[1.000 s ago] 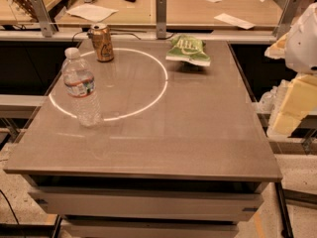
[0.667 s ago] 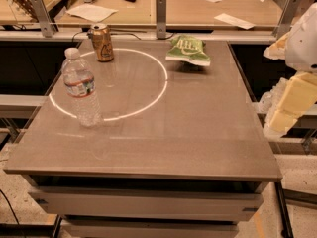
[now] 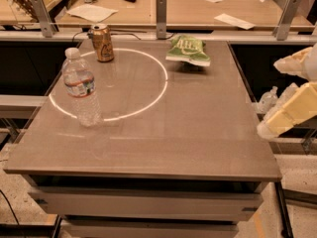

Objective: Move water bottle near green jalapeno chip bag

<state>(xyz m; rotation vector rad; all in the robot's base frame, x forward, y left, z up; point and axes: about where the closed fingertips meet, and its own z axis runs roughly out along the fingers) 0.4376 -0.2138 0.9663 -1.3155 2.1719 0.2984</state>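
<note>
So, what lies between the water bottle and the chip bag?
Camera view: between water bottle and chip bag, only bare tabletop crossed by the light ring. The gripper hangs beyond the table's right edge.

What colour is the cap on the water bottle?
The water bottle's cap is white, camera view; gripper hangs beyond the table's right edge.

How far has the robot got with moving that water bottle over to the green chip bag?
Nothing looks done yet. The water bottle stands upright on the left of the table, apart from the green chip bag at the back. The hand hangs beyond the table's right edge, touching neither. Left: reach, grasp, carry, set down by the bag.
</note>
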